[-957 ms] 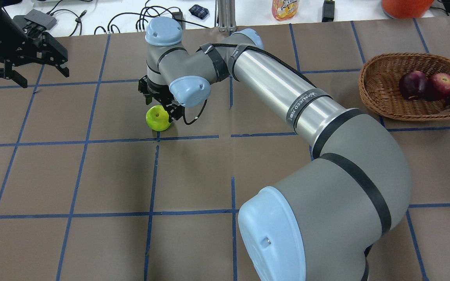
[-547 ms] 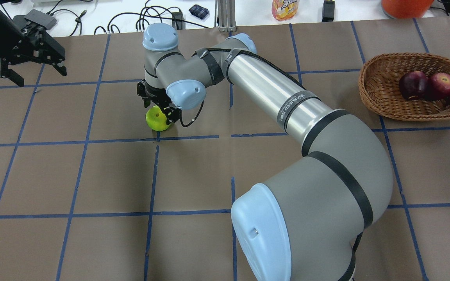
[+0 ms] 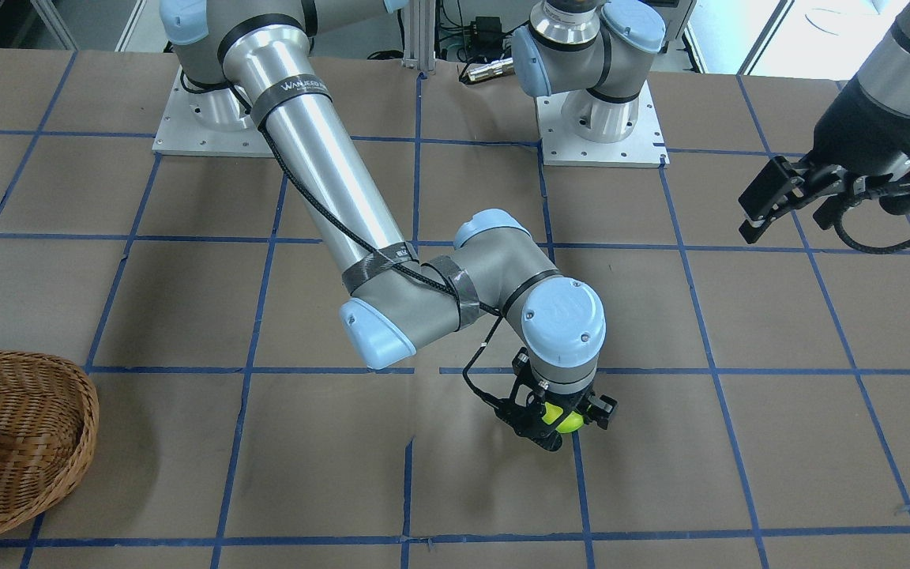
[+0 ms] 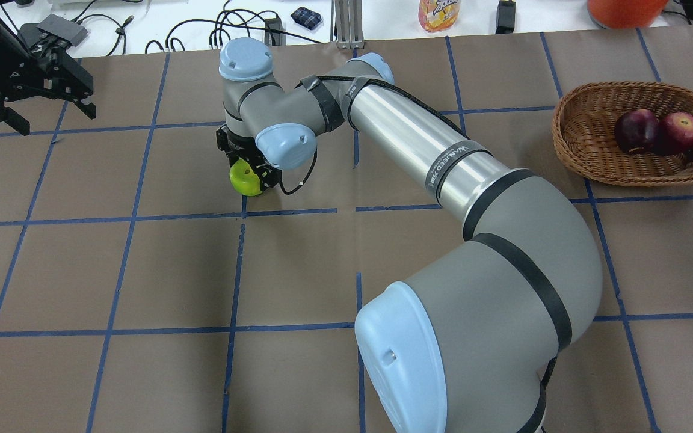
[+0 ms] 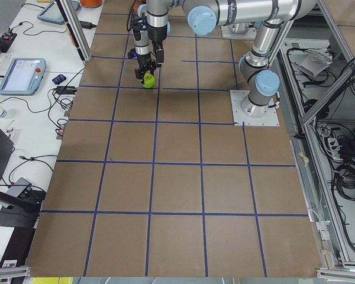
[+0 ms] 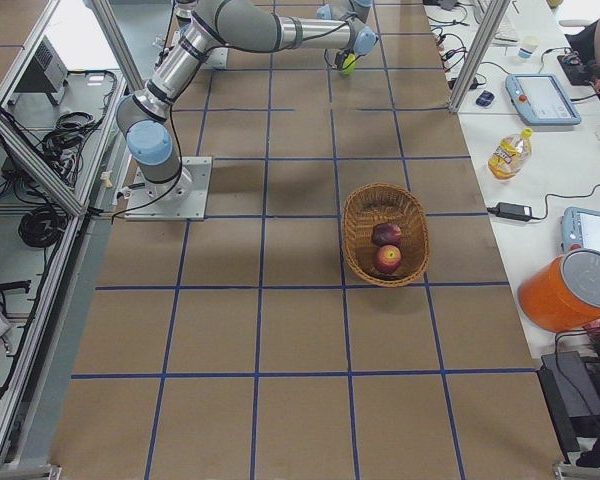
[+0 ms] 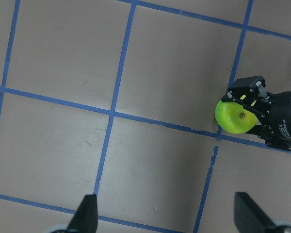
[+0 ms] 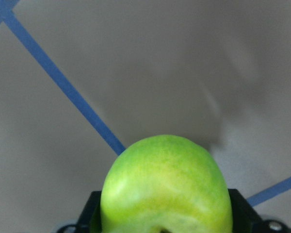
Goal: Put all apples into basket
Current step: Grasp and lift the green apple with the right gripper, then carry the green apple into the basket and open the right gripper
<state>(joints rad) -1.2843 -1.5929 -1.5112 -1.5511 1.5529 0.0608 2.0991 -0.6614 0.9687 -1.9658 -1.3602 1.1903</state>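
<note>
My right gripper (image 3: 567, 423) is clamped on the green apple (image 4: 243, 180) (last one out), so next I carry it to the basket (image 4: 581, 129) by the far-right corner.

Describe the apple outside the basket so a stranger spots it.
On the blue-gridded brown table, follow the right arm to its tool. Clamped there is the green apple: the only lime-green one; the maroon apple and red apple lie in the far wicker basket.
</note>
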